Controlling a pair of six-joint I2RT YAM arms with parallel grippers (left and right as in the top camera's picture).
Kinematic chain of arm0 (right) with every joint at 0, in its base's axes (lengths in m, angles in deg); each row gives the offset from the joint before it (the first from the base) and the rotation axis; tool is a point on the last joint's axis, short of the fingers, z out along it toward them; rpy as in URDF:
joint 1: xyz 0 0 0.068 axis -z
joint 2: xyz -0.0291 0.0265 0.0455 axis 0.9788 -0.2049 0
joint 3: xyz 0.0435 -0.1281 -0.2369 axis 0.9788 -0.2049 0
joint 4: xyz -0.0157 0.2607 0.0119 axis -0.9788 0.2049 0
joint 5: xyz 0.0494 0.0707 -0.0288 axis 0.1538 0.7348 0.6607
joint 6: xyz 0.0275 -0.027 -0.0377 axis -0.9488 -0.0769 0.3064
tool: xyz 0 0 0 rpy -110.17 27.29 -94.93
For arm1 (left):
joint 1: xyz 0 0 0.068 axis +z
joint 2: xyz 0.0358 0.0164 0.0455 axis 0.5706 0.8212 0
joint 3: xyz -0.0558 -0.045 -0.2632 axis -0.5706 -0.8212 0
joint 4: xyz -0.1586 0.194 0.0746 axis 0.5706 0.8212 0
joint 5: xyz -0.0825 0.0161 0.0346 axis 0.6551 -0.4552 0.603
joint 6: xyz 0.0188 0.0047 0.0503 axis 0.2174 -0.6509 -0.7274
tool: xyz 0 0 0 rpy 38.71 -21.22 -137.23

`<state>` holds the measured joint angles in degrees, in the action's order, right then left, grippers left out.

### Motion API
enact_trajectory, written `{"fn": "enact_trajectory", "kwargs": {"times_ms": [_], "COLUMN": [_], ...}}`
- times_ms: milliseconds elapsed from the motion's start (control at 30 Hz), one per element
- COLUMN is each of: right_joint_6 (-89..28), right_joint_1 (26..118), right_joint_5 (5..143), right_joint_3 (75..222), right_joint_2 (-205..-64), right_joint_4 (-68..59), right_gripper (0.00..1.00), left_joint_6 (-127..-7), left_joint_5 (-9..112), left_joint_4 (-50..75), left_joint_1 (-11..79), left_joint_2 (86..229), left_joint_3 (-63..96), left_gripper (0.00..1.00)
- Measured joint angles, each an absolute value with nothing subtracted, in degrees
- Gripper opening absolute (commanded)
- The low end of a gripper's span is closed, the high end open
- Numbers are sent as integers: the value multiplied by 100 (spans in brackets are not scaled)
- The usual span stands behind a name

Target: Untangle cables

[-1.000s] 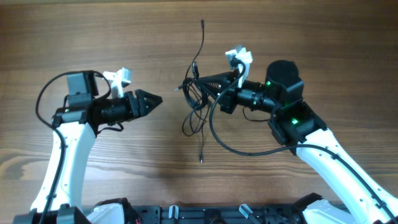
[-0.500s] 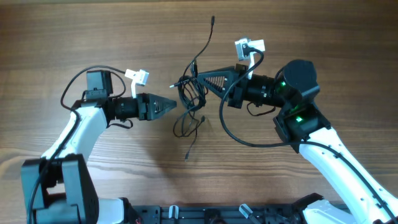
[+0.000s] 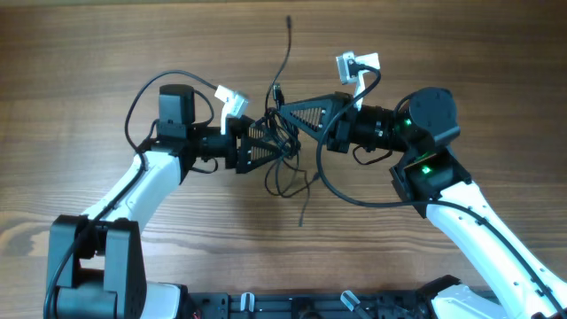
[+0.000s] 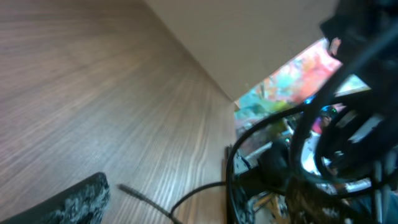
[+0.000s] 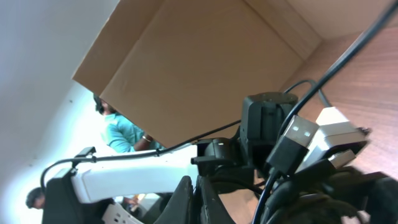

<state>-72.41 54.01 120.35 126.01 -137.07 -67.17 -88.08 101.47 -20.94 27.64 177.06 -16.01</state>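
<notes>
Overhead: the cables hang bunched in the air over the middle of the wooden table, with one strand trailing toward 12 o'clock and another toward 6. The left gripper reaches in from 9 o'clock, jaws apart around the bunch. The right gripper comes from 3 o'clock, pinched on a strand.

Left wrist: one finger shows at 7 o'clock, and a thin strand lies beside it.

Right wrist: the fingers are pressed together at 6 o'clock.

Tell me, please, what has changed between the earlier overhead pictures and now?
The left hand swung inward across the table until it reached the cables, its jaws opening as it came. The right hand stayed shut on the cables near the middle; their loose tail shifted a little.
</notes>
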Motion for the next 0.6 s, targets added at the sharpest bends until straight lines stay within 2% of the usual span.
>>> {"fn": "enact_trajectory", "kwargs": {"times_ms": [67,133,167,200,300,500,600], "right_joint_6": [-7444,-7645,-7689,-7756,-7960,-8480,-8742], "right_joint_1": [5401,5412,5412,5412,5441,5797,6051], "right_joint_5": [12033,12026,12004,11960,11729,11523,11536], "right_joint_3": [12601,12601,12601,12601,12601,12601,12601], "right_joint_2": [-13707,-13707,-13707,-13707,-13707,-13748,-13927], "right_joint_4": [-6948,-7324,-7421,-7451,-7532,-8157,-8461], "right_gripper": [4,4,4,4,4,4,4], "left_joint_6": [-8277,-7365,-6948,-6275,-5901,-6069,-6202], "left_joint_5": [9642,8969,8754,8466,8274,8781,8960], "left_joint_4": [-2260,-2540,-2735,-3069,-3631,-4018,-4018], "left_joint_1": [2715,2718,2720,2711,2602,2499,2571], "left_joint_2": [17708,17708,17712,17714,17734,17734,17734], "left_joint_3": [-1603,-1601,-1614,-1616,-1632,-1625,-1625], "left_gripper": [72,81,89,90,91,89,96]}}
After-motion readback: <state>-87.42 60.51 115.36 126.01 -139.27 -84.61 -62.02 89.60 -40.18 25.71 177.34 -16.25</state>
